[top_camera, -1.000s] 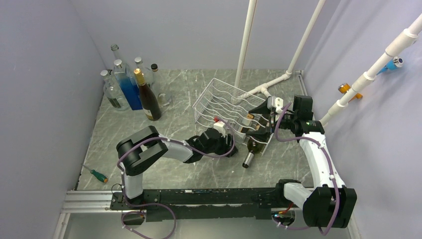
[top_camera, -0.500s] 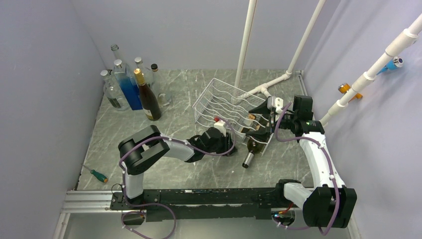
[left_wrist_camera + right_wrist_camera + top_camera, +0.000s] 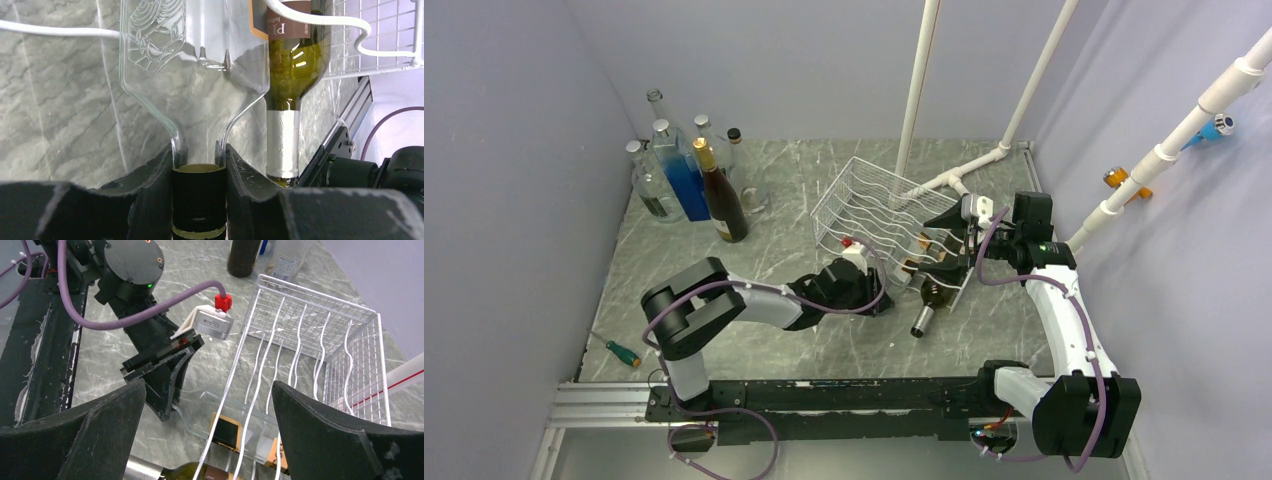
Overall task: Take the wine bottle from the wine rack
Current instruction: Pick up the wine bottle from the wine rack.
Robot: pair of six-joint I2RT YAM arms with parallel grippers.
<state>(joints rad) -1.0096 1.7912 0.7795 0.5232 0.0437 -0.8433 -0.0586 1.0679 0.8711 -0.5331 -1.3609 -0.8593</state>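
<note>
The rack (image 3: 864, 205) sat tilted on the table, and every place here is given from it. Inside its near end lay the clear bottle (image 3: 195, 65), body cradled under the wavy wires and neck pointing out past the near edge. Its long axis ran from the rack's interior straight toward the left gripper (image 3: 199, 165). Just beside it on the rack's right lay a green bottle (image 3: 292, 75), its foil neck also sticking out. The left gripper had its fingers clamped on the clear bottle's dark cap (image 3: 199, 197), one on each side and touching. That arm was plainly the nearer one, and the likely pull was outward along the axis, away from the rack. The right gripper (image 3: 207, 385) hovered over the rack's near right end, fingers spread wide and holding nothing. Only the left wrist view showed the grip itself, since from above the wrist body hid the cap. The right wrist view showed the clear bottle's body (image 3: 235, 415) lying beneath the wires, so I judged it not yet free.
</note>
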